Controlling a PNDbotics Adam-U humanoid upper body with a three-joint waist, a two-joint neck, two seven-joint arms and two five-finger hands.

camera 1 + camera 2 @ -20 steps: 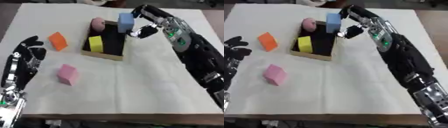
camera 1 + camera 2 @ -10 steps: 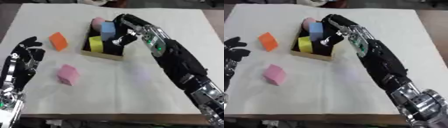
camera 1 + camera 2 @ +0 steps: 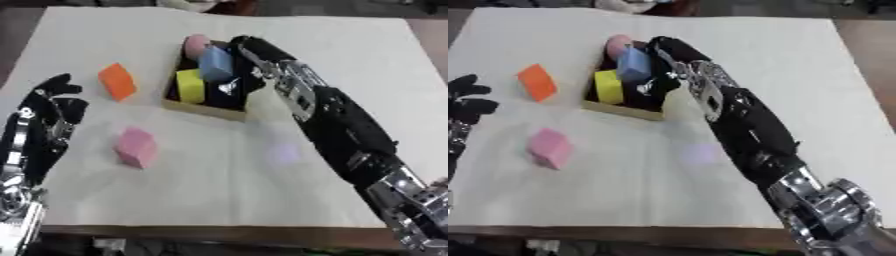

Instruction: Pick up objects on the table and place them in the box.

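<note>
A shallow cardboard box [image 3: 206,108] with a dark inside sits mid-table. It holds a yellow block [image 3: 190,86] and a pink rounded thing [image 3: 196,44] at its far end. My right hand [image 3: 248,65] reaches over the box from the right, fingers open beside a blue block [image 3: 215,64] tilted against the yellow block in the box. An orange block [image 3: 116,81] lies left of the box. A pink block [image 3: 136,147] lies nearer me on the cloth. My left hand [image 3: 51,110] rests open at the left edge, fingers up.
A white cloth [image 3: 262,190] covers the table. Its front edge runs along the bottom of the view, with dark floor beyond. The cloth near me and right of my right arm is bare.
My right hand has carried the blue block from above the box's far right corner leftward and down into the box. The left hand has stayed put.
</note>
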